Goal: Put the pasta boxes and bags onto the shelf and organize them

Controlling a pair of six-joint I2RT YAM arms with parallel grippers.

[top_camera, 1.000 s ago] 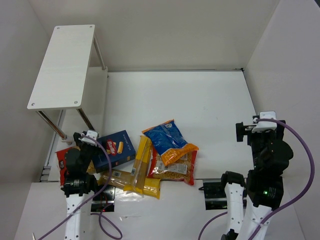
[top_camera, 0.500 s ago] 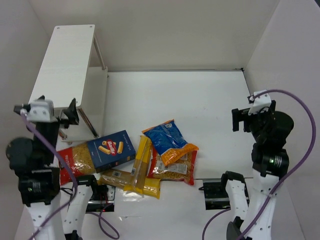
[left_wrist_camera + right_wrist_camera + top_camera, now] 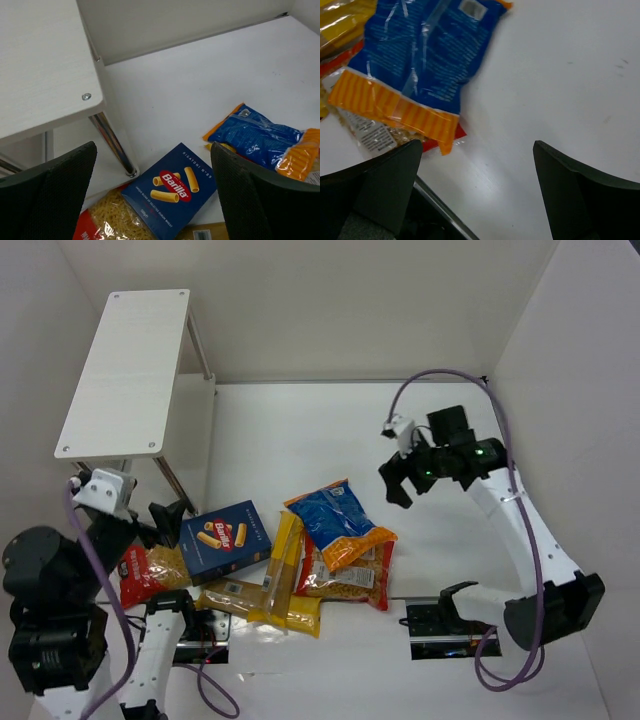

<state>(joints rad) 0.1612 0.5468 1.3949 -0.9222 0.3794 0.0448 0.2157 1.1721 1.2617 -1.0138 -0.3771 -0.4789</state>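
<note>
Pasta box [image 3: 226, 537] lies flat beside the shelf [image 3: 125, 370], overlapping a bag [image 3: 150, 572]

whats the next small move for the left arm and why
Probably lower the left tool toward the carton: its jaws stand open and empty, and the carton lies uncovered far below and ahead of them, beside the shelf.

Blue pasta carton [image 3: 226, 537] and jumbled pasta bags [image 3: 335, 515] flat beside white shelf [image 3: 125, 370]
</note>
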